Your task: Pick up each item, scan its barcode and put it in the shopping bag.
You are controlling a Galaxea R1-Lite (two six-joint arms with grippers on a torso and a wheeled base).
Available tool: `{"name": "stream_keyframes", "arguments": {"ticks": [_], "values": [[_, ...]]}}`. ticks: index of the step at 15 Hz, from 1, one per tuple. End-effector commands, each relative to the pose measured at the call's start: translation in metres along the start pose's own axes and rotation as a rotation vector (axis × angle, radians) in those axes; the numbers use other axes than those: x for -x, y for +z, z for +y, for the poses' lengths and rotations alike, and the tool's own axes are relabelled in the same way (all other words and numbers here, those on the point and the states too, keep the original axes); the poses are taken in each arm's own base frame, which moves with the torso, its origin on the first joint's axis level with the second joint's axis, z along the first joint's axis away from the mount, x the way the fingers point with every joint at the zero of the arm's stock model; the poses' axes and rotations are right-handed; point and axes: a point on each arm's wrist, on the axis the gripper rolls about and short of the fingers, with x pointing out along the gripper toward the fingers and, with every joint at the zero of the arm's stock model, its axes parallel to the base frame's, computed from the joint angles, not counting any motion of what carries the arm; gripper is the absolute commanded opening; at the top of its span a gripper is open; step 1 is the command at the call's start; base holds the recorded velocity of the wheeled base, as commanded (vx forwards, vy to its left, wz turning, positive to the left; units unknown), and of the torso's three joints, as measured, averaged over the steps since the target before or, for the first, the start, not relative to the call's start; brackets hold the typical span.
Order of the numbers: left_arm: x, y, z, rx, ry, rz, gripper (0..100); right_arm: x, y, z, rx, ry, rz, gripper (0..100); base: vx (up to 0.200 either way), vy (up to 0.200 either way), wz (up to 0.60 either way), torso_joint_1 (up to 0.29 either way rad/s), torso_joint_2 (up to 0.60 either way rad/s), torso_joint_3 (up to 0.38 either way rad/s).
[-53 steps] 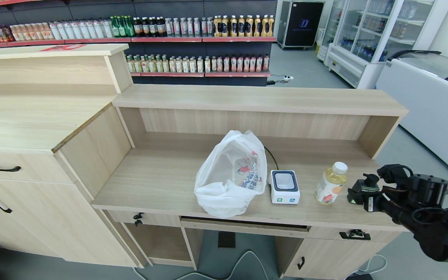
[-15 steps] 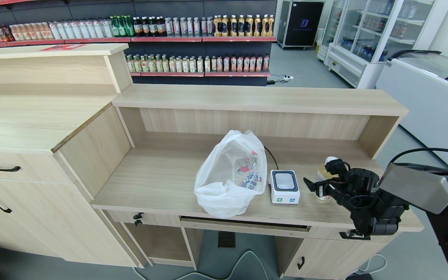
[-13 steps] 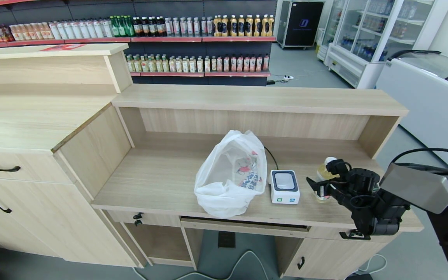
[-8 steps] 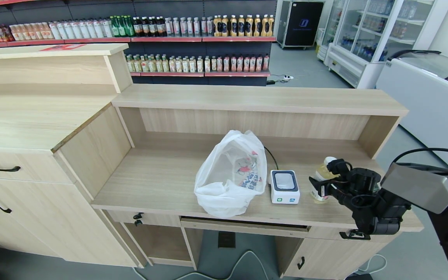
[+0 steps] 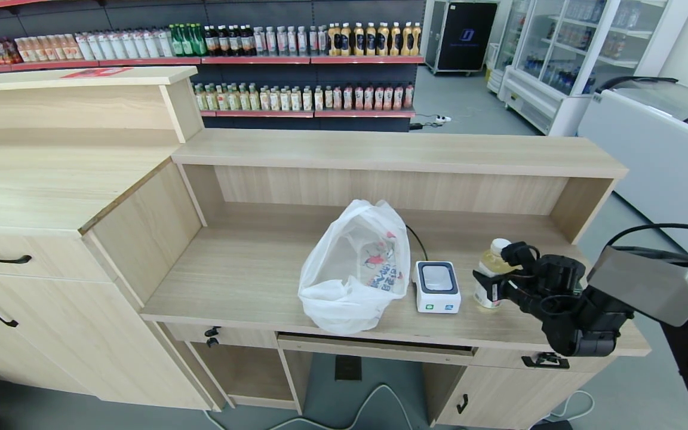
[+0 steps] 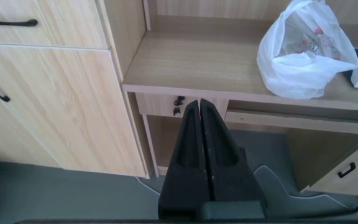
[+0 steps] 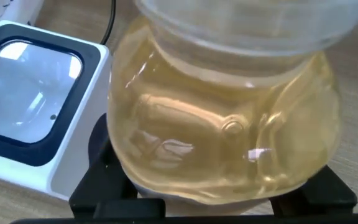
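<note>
Two grippers: left gripper (image 6: 199, 106) nearest, fingers together, raised before counter (image 5: 248, 269) front, far from the work. Right gripper (image 5: 487, 291) clamped low on upright bottle (image 5: 490, 266), just right of scanner (image 5: 437, 285); short leftward carry likely, scan window facing up. Farther left, open shopping bag (image 5: 353, 269).

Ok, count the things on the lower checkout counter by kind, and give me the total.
drink bottle: 1
shopping bag: 1
barcode scanner: 1
Total: 3
</note>
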Motion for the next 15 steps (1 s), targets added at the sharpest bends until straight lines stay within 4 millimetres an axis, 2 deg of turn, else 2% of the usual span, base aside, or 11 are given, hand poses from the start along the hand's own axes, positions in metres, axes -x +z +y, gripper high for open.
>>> {"name": "stream_keyframes", "arguments": {"ticks": [1,3,6,7,9,11,15], "values": [[0.0,0.0,0.0,0.0,0.001,0.0,0,0.013,0.063,-0.006,-0.052,0.051,-0.079,0,0.0,0.0,0.0,0.0,0.0,0.0],[0.0,0.0,0.0,0.0,0.001,0.0,0,0.037,0.122,-0.006,-0.137,0.132,-0.095,0,0.0,0.0,0.0,0.0,0.0,0.0],[0.0,0.0,0.0,0.0,0.001,0.0,0,0.103,0.208,-0.003,-0.239,0.337,-0.096,0,0.0,0.0,0.0,0.0,0.0,0.0],[0.0,0.0,0.0,0.0,0.001,0.0,0,0.125,0.23,0.002,-0.279,0.391,-0.096,0,0.0,0.0,0.0,0.0,0.0,0.0],[0.0,0.0,0.0,0.0,0.001,0.0,0,0.172,0.27,0.026,-0.385,0.517,-0.1,0,0.0,0.0,0.0,0.0,0.0,0.0],[0.0,0.0,0.0,0.0,0.001,0.0,0,0.201,0.287,0.049,-0.403,0.634,-0.106,0,0.0,0.0,0.0,0.0,0.0,0.0],[0.0,0.0,0.0,0.0,0.001,0.0,0,0.246,0.29,0.077,-0.405,0.889,-0.085,0,0.0,0.0,0.0,0.0,0.0,0.0]]}}
